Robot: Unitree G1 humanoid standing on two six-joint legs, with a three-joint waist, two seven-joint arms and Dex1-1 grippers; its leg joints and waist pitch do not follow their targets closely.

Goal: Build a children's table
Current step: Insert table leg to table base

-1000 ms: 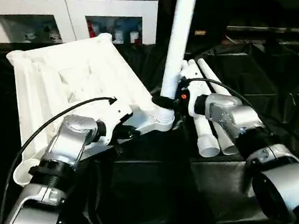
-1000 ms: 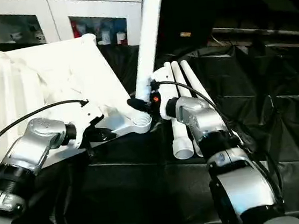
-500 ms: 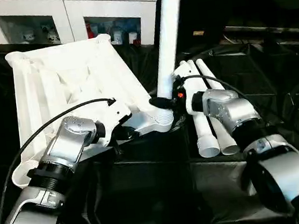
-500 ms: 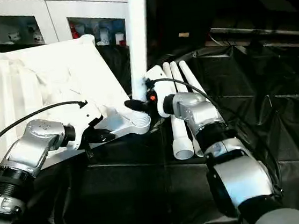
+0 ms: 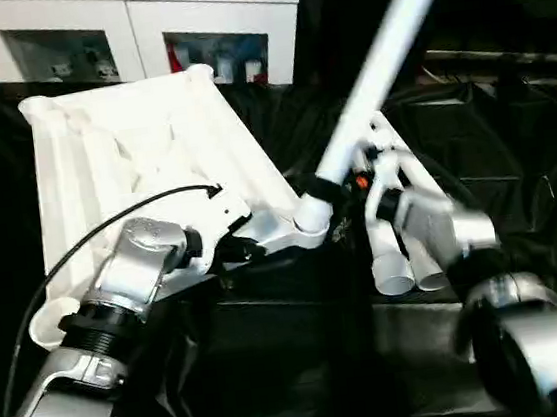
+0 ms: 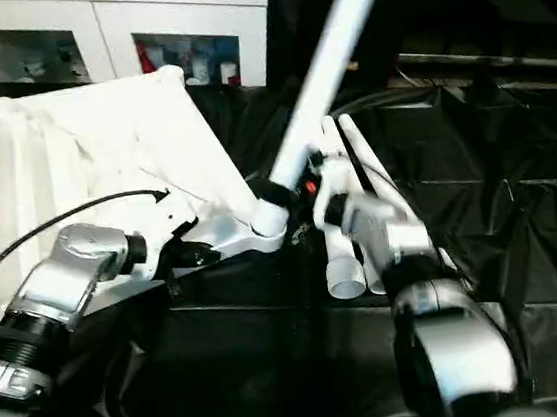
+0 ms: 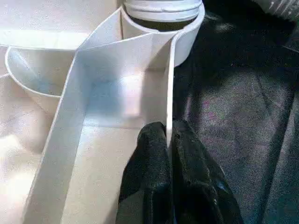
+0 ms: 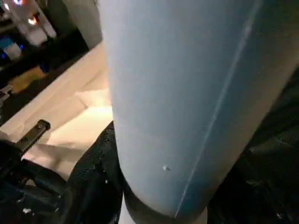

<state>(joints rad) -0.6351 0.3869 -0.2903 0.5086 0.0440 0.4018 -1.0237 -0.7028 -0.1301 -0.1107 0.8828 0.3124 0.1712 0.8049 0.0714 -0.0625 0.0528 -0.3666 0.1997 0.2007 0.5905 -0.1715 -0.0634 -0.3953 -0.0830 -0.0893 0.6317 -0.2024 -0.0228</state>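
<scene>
Tilted leg (image 5: 382,56) in corner socket (image 5: 309,215) (right gripper (image 5: 329,189) clamped).

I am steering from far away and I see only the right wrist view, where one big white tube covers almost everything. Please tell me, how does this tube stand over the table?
Observer: The leg leans steeply toward the robot's right, its foot at the near corner socket.
Operator: Is the left gripper helping?
Observer: Yes, the left gripper pinches a thin rib of the table top beside that socket.
Operator: Any legs left?
Observer: Spare legs lie on the black cloth.
</scene>
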